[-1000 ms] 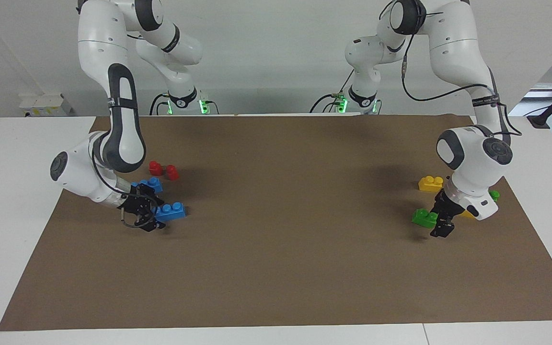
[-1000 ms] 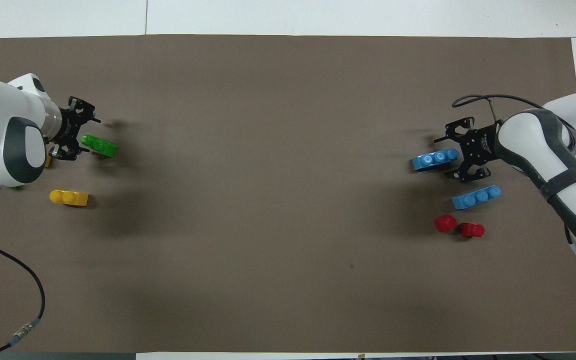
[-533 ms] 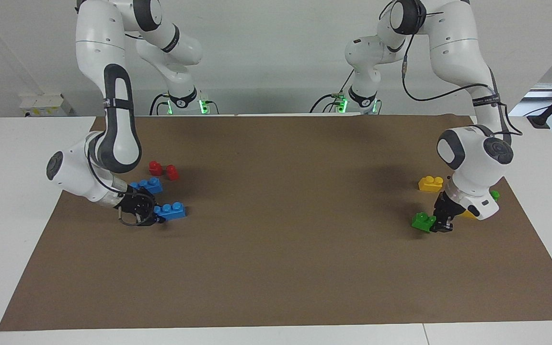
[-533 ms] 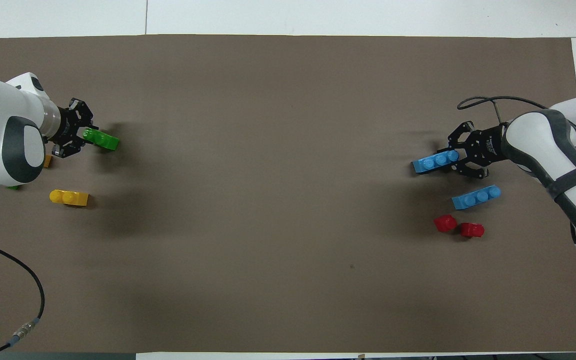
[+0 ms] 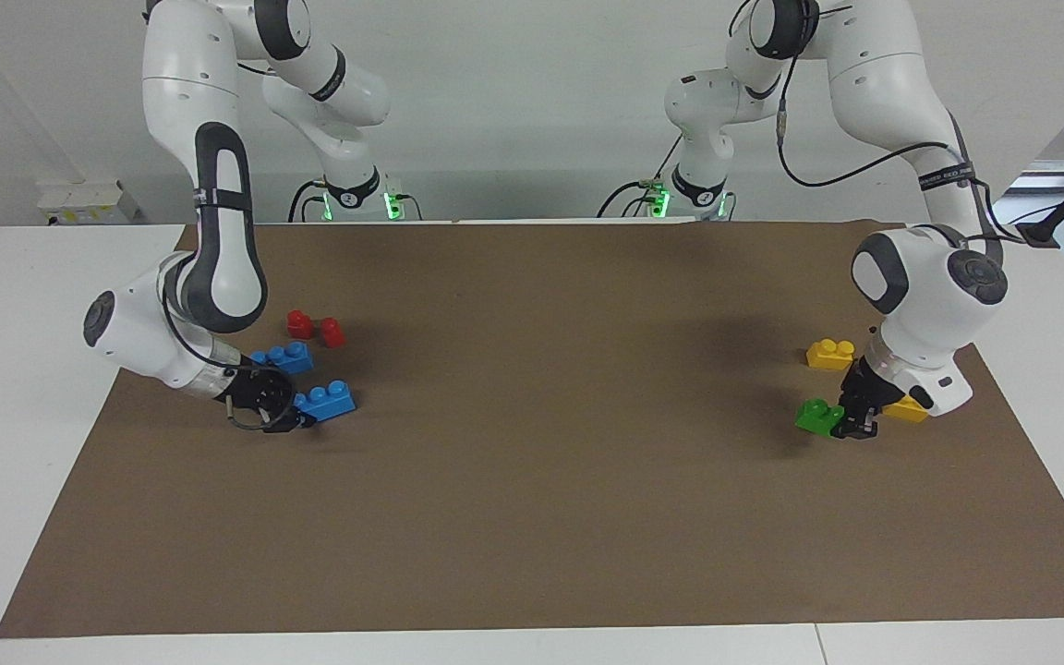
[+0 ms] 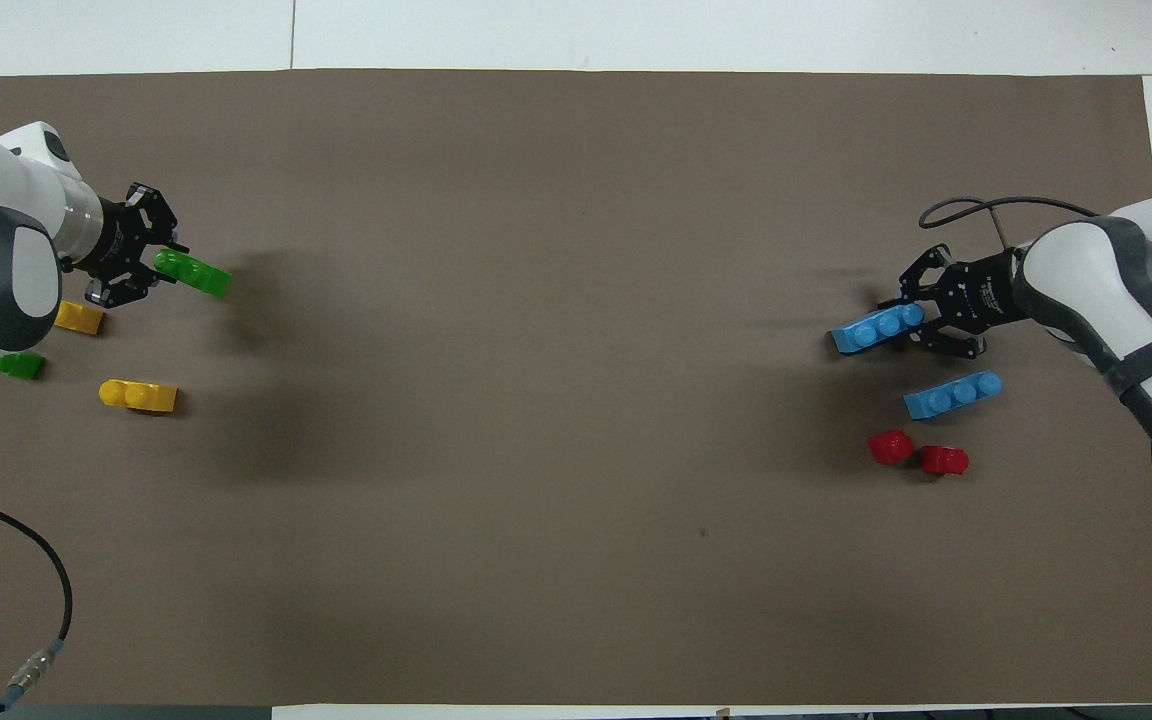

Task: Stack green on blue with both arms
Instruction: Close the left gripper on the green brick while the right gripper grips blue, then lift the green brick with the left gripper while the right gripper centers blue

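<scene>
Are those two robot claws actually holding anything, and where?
Left gripper pinches one end of a green brick; right gripper pinches one end of a blue brick.

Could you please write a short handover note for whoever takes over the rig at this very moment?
Left gripper: shut on the green brick, at the left arm's end of the mat.
Right gripper: shut on the blue brick, at the right arm's end of the mat.
Spares: a second green brick, a second blue brick, two yellow bricks and two red bricks lie loose on the mat.
Done: both bricks gripped.
Left: bring the two together, press green onto blue.
</scene>
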Robot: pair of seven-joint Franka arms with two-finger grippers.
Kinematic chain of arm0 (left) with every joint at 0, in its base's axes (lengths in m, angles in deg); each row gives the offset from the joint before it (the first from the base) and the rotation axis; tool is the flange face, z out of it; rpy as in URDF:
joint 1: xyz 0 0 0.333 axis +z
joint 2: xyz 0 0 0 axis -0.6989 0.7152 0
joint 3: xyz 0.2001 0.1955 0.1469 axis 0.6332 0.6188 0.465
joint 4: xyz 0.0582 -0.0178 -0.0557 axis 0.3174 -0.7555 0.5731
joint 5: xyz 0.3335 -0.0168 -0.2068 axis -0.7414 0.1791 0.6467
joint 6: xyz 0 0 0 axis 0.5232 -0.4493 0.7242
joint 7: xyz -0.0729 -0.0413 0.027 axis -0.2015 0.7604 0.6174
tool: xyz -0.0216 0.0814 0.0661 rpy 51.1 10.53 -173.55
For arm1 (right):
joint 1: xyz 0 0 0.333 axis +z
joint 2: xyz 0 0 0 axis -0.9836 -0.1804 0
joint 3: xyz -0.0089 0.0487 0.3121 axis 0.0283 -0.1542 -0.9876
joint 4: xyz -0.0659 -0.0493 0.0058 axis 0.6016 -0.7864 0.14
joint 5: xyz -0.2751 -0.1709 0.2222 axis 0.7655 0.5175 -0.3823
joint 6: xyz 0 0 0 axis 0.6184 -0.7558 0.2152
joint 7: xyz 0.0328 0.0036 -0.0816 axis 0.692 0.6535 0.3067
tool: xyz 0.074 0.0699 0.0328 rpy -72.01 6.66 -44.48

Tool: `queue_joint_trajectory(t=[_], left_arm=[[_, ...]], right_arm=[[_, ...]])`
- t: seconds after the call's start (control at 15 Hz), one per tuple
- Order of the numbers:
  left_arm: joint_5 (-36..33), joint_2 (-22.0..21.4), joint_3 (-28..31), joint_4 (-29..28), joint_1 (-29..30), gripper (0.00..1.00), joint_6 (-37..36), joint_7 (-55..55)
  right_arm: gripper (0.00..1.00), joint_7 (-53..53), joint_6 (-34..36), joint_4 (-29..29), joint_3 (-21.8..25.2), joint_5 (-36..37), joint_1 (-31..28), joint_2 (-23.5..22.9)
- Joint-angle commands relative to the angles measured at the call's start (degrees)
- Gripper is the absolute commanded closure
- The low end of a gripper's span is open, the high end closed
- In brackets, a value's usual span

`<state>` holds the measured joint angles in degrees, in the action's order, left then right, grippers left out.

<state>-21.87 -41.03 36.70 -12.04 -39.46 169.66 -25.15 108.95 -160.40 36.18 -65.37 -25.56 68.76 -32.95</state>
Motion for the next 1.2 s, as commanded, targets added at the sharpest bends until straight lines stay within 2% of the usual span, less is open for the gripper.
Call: queue_joint_trajectory(t=[0.0, 0.2, 0.4, 0.67, 0.87, 1.13], left_arm=[[0.37, -4.81, 0.48, -0.24, -2.16, 1.00, -6.15, -2.39], [0.19, -8.33, 0.39, 0.37, -3.91, 1.00, -11.51, -7.67], [0.28, -11.93, 0.21, 1.51, -6.11, 1.00, -17.40, -14.07], [0.37, -13.52, -0.40, 5.90, -8.40, 1.00, -25.14, -22.70], [0.72, -16.60, -1.37, 6.35, -8.40, 1.00, -28.66, -27.44], [0.72, -17.65, -3.39, 5.65, -8.84, 1.00, -29.38, -39.29]], right_arm=[[1.00, 1.04, 3.81, -4.26, -0.44, -1.50, 2.31, 1.51], [1.00, 21.48, 2.95, -7.16, -1.06, -2.64, 9.42, 3.97], [1.00, 35.38, 2.33, -9.98, -0.97, -3.97, 19.08, 4.16], [1.00, 57.01, -8.98, -9.82, -0.97, -3.53, 32.62, 3.98], [1.00, 62.32, -14.63, -6.66, -1.06, -3.70, 38.96, 3.63], [1.00, 63.98, -18.06, -4.54, -1.15, -4.49, 41.96, 0.91]])
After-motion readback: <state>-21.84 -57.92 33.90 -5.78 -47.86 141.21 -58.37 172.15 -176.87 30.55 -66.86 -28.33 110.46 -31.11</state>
